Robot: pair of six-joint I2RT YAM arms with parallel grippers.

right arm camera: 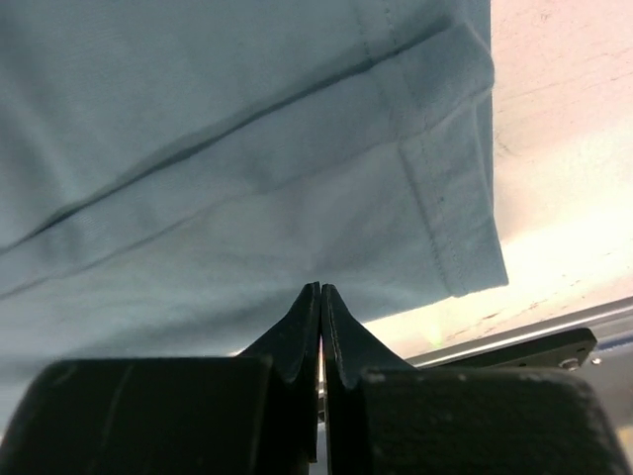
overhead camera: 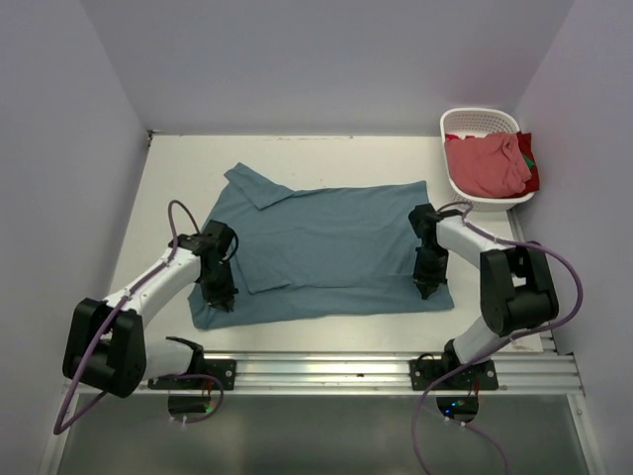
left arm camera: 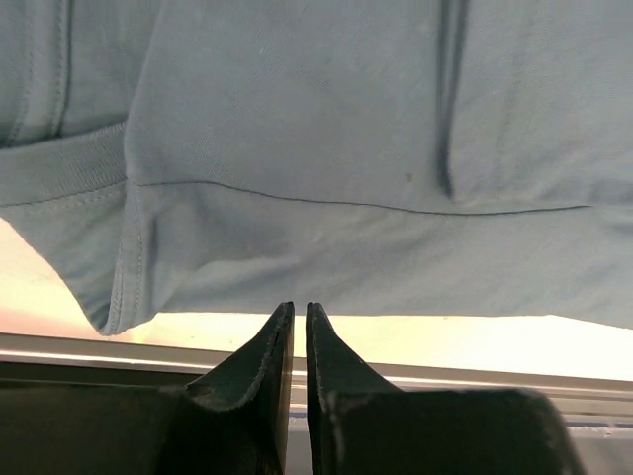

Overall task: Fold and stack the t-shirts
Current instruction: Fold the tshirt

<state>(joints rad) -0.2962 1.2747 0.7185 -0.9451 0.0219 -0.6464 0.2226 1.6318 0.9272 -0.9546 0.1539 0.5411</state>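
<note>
Left pincer (left arm camera: pixel 300 307): nearly closed, only a thin slit between the tips. They sit right at the near hem of the teal t-shirt (left arm camera: pixel 346 148). Cannot tell whether cloth is nipped in the slit.

Right pincer (right arm camera: pixel 321 289): tips pressed together with no gap, at the same near hem, beside a stitched corner. Again unclear whether any cloth is caught.

Wrist views give the seams, the hem stitching and the tip gaps. The overhead view is too coarse for these.

Only the overhead view shows the layout. The teal shirt lies spread flat across the middle of the surface (overhead camera: pixel 178 178). One pincer is at its near-left corner and the other at its near-right corner, both close to the near edge. The salmon t-shirt (overhead camera: pixel 485 163) is bunched in a white basket (overhead camera: pixel 465 121) at the far right corner, well apart from both pincers.
</note>
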